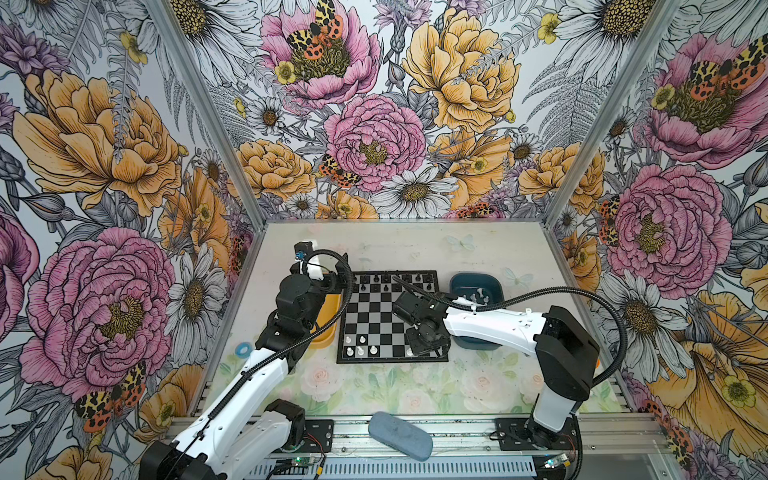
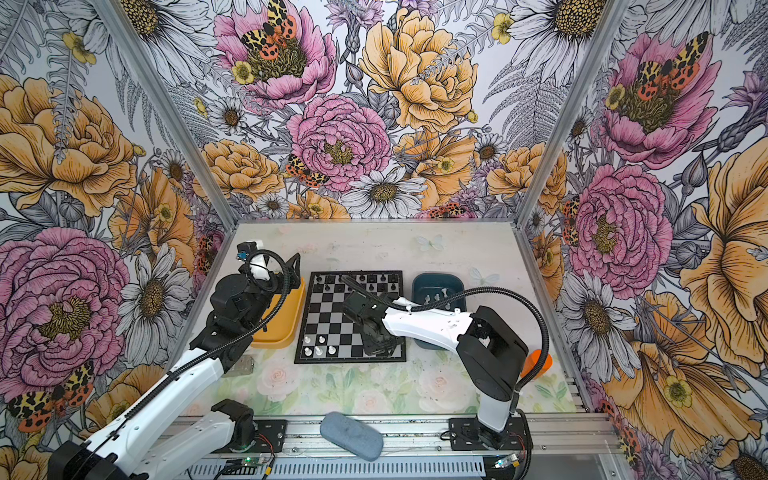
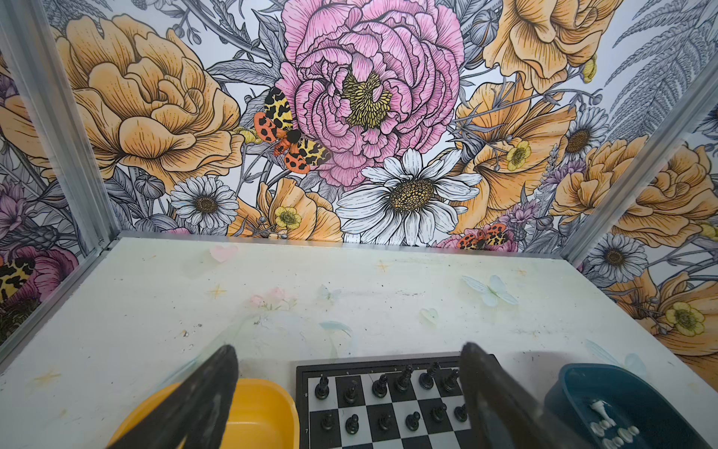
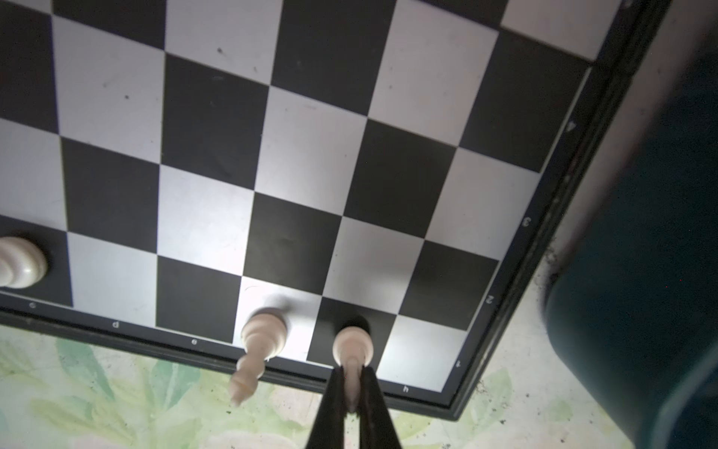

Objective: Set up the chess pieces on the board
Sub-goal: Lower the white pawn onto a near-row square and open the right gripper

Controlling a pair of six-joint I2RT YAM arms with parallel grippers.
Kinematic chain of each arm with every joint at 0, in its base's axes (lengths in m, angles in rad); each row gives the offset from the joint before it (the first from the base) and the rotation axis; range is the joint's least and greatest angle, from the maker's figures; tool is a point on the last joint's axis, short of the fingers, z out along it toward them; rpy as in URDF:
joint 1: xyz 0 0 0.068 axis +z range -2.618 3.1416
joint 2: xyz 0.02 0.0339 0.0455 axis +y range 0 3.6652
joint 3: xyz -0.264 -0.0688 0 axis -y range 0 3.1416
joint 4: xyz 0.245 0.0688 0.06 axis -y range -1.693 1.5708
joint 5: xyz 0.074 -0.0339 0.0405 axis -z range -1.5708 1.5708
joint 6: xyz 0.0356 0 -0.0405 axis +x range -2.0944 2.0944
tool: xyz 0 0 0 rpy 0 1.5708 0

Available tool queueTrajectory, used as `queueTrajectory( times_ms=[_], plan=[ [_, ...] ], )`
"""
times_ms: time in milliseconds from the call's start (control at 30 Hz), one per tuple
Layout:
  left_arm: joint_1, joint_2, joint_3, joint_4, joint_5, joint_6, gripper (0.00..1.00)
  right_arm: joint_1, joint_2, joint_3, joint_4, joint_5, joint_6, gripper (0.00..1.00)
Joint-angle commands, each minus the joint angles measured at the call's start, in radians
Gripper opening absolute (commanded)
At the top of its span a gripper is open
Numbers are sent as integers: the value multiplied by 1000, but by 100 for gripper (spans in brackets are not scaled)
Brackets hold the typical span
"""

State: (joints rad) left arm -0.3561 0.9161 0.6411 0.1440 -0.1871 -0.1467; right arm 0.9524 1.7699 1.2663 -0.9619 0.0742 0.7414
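Clamped shut, the right fingers (image 4: 328, 420), on the thin upper stem of a small white plastic chessman (image 4: 352, 344) with a round flared base. Held upright, base down on or just above a black square in the nearest row of the flat square chessboard (image 4: 209, 116) of black and silver-grey squares, one square in from the corner; contact not certain. Gripped high and narrow, probably to leave the base free to seat flat and to avoid knocking the neighbour. Just beside these fingers, on the next silver square, a taller turned white piece (image 4: 264, 334) with stacked rounded collars, upright, apart from the held one. Farther along the same row, another white rounded piece (image 4: 19, 262). Smooth board face, faintly scuffed, sheen on the silver squares; raised black border with small printed letters. Under the board edge, a pale floral-printed surface (image 4: 116, 388). On the fingers' other side, the blurred wall of a deep blue plastic tray (image 4: 641, 272).

Spread wide and empty, the left fingers (image 3: 202, 396), dark and tapered, likely parked clear of the work. Beneath one of them, a rounded yellow plastic tray (image 3: 264, 408); between them, small black chessmen (image 3: 404, 379) in two rows. Beyond the other, several white chessmen (image 3: 610, 427) lying in the blue tray, yet to be set
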Motion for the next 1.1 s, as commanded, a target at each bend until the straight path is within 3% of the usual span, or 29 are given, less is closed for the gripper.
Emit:
queueTrajectory(
  times_ms=[0,700,1067],
  plan=[
    [-5,-2,-9,-6,-15,21,90,5,14,-8,13,2,13,0],
    [-9,-7,-13,-6,-15,23,91,5,20,-21,14,-10,11,0],
    [-9,-12,-15,-5,-16,25,91,5,2,-18,12,-15,8,20]
  ],
)
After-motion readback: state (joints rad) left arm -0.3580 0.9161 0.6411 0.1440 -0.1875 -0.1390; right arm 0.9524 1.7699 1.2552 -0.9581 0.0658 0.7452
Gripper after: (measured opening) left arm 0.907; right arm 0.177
